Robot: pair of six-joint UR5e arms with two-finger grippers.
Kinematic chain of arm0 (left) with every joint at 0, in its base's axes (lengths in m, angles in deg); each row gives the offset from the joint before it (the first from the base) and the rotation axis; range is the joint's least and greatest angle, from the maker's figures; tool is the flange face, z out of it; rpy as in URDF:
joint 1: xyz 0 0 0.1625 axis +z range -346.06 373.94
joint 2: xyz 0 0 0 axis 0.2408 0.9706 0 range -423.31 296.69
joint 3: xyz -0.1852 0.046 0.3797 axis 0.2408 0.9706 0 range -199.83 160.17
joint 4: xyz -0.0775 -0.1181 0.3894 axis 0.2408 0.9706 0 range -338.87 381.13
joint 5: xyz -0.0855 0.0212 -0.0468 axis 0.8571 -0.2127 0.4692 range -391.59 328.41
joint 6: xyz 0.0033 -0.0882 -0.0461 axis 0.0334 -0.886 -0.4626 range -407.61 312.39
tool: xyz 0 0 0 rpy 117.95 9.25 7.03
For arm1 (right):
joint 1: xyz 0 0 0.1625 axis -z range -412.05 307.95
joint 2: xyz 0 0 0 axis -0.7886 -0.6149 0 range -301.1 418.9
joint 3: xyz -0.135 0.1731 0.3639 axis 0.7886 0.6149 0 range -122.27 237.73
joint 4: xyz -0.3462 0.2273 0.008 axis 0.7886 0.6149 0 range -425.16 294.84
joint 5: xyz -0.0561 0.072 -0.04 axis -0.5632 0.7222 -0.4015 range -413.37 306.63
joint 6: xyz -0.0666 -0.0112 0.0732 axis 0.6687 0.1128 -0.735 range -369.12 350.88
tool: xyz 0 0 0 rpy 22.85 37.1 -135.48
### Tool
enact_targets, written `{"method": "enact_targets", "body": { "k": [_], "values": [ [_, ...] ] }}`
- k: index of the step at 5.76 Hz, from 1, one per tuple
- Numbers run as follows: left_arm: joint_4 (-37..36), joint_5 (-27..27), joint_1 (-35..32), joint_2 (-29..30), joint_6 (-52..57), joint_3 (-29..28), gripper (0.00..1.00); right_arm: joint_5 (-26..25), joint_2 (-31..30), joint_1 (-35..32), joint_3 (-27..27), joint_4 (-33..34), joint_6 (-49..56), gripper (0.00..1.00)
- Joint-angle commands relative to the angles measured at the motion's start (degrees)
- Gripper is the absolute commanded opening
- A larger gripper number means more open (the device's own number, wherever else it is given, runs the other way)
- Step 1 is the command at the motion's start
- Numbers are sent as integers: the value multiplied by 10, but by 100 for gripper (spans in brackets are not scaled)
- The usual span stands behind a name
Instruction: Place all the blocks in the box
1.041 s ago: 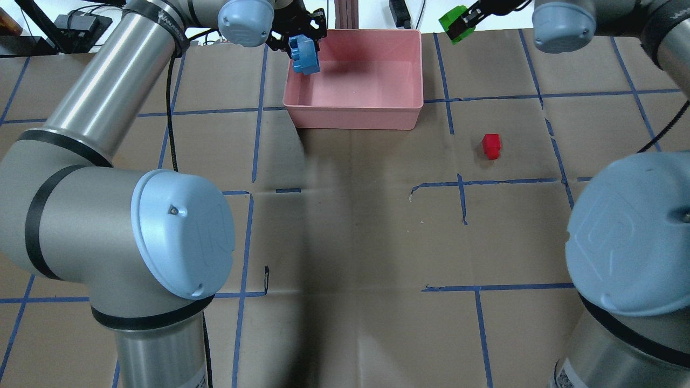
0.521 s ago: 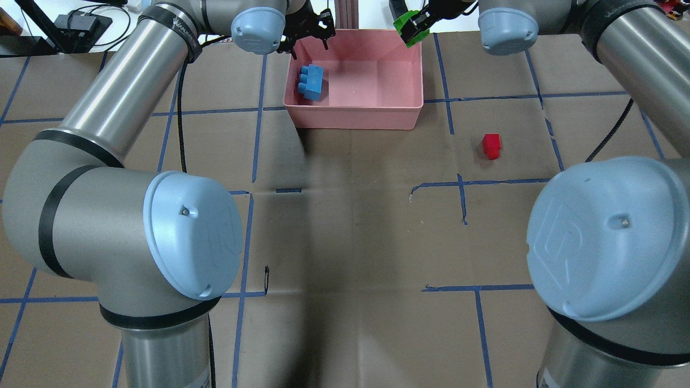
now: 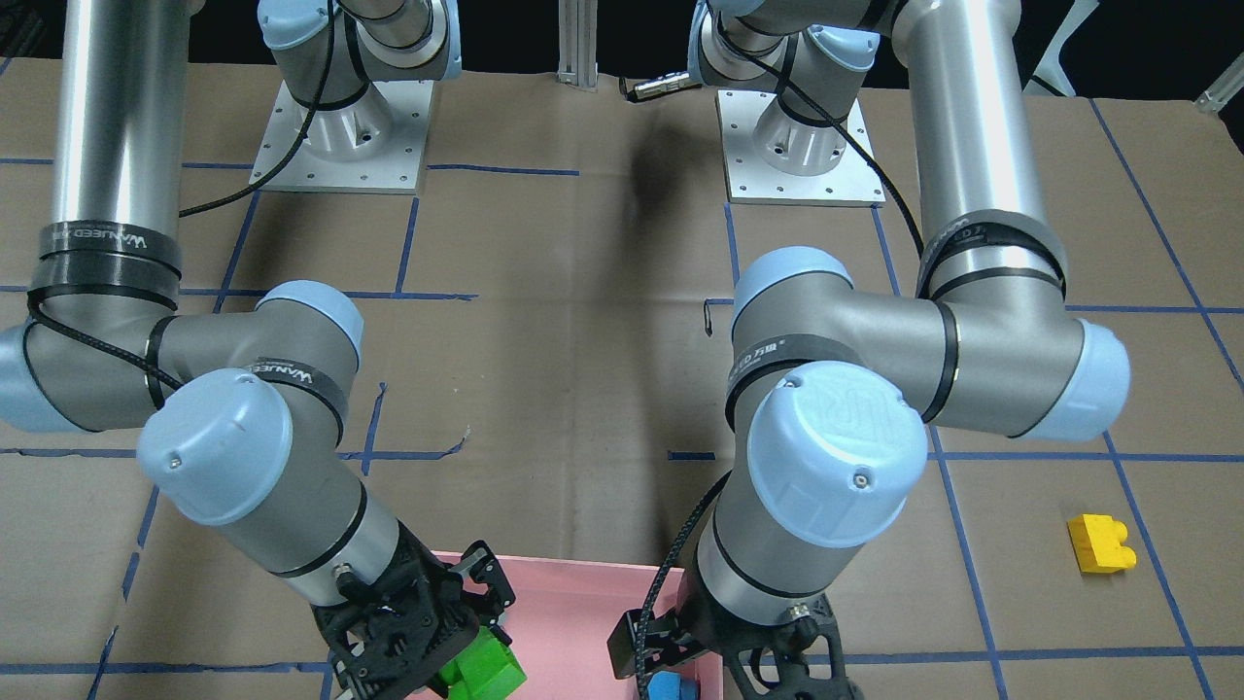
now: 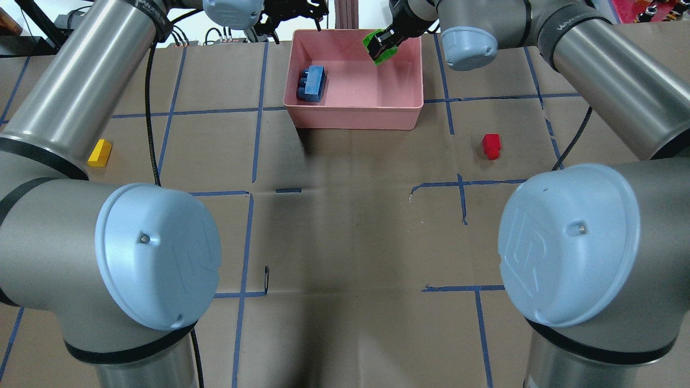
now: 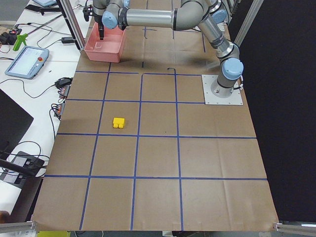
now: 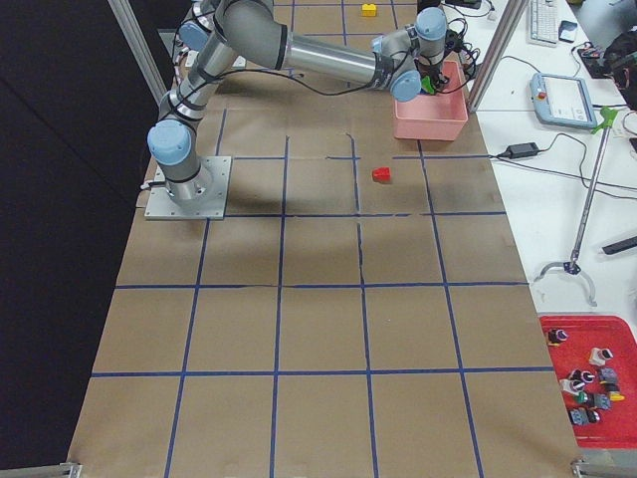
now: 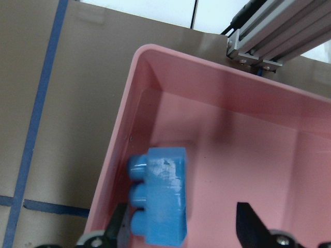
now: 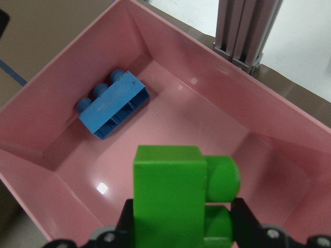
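The pink box (image 4: 356,116) stands at the table's far middle. A light blue brick (image 4: 311,83) lies inside at its left wall, also in the left wrist view (image 7: 163,194) and right wrist view (image 8: 114,106). My left gripper (image 4: 291,13) is open and empty above the box's far left corner. My right gripper (image 4: 384,42) is shut on the green brick (image 4: 373,44) and holds it over the box's far right part; the brick fills the lower middle of the right wrist view (image 8: 170,196). A red brick (image 4: 491,145) sits right of the box. A yellow brick (image 4: 100,152) lies far left.
An aluminium post (image 4: 345,13) stands just behind the box. A bench with a teach pendant (image 5: 27,61) and cables runs along the far table edge. Blue tape lines grid the brown table.
My left gripper let the blue brick drop into the box, opened and drew back. My right gripper carried the green brick leftward to above the box.
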Motion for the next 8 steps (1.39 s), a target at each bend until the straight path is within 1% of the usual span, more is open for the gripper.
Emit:
{"method": "enact_targets", "body": {
  "k": [1, 2, 3, 4, 5, 6, 7, 8],
  "values": [
    [97, -2, 49, -55, 24, 3, 100, 5, 7, -17, 16, 10, -17, 92],
    [117, -1, 99, -73, 116, 20, 100, -2, 13, -18, 22, 9, -16, 100],
    [109, 4, 172, -92, 185, 62, 100, -3, 16, -19, 22, 10, -16, 100],
    [105, 3, 242, -93, 236, 79, 99, -5, 14, -18, 22, 10, -10, 100],
    [83, -1, 299, -80, 320, 85, 100, -13, 0, -6, 18, 2, -5, 100],
    [72, -3, 347, -64, 381, 88, 99, -88, -35, 20, 13, -38, -11, 100],
    [51, -28, 381, -35, 447, 93, 99, -163, -57, 48, 9, -164, -19, 100],
    [3, -34, 393, -3, 495, 107, 99, -189, -57, 74, 8, -188, -84, 100]
  ]
}}
